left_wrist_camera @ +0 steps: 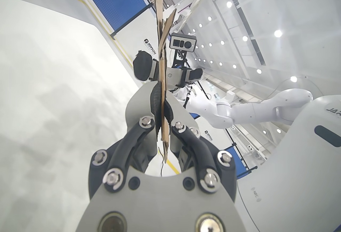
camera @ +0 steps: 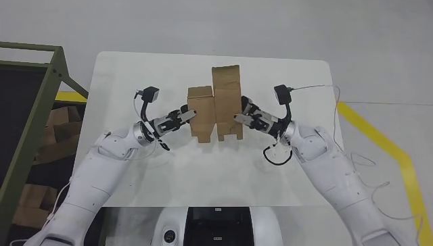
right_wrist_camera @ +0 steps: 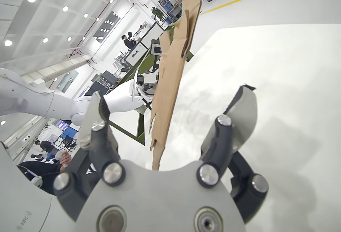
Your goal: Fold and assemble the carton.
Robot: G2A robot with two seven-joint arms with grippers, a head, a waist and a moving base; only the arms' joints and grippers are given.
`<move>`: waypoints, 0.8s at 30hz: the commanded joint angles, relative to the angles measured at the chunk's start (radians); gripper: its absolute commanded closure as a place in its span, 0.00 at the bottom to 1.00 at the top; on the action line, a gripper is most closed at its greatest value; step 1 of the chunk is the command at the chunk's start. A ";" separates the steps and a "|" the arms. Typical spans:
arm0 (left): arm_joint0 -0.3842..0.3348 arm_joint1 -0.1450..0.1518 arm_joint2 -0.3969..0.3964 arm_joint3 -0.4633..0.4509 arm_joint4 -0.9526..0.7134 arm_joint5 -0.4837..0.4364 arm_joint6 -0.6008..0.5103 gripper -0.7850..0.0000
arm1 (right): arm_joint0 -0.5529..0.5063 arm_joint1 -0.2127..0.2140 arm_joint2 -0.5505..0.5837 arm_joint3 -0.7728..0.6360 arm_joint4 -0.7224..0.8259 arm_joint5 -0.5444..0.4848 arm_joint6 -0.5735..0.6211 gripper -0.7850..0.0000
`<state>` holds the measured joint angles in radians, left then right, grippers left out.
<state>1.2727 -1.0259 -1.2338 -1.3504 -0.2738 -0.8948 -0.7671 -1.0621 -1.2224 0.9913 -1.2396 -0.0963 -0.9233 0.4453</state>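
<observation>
Pinching flattened brown corrugated cardboard carton [camera: 215, 107] by one side edge with left gripper [left_wrist_camera: 161, 99], jaws pressed onto board, over middle of white table [camera: 135, 77]; right gripper [right_wrist_camera: 173, 94] with jaws spread either side of opposite edge, gripping nothing. Risking sag, twist or slip from single pinch if pulled before right closes; crushed flap if closed off-centre.

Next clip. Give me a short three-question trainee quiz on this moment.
1. True or false: the left hand is shut on the carton.
2. The right hand is: A open astride the carton's edge; B shut on it; C far from it.
3. Is the carton a finished box yet?
Key: 1 true; 2 A; 3 no, it is near flat.
</observation>
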 commanded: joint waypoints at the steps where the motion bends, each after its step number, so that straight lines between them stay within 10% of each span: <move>1: -0.002 0.000 0.002 0.000 -0.002 0.001 -0.001 1.00 | 0.006 -0.001 -0.007 0.007 0.014 0.003 0.013 0.26; 17: -0.014 -0.001 0.015 0.014 -0.005 -0.001 0.006 1.00 | 0.024 -0.009 -0.033 0.012 0.025 0.017 0.032 1.00; 24: -0.015 -0.001 0.016 0.017 0.000 0.003 0.019 1.00 | 0.027 -0.008 -0.033 0.010 0.033 0.007 0.040 1.00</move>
<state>1.2583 -1.0272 -1.2181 -1.3349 -0.2742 -0.8942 -0.7522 -1.0360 -1.2309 0.9583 -1.2294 -0.0661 -0.9155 0.4842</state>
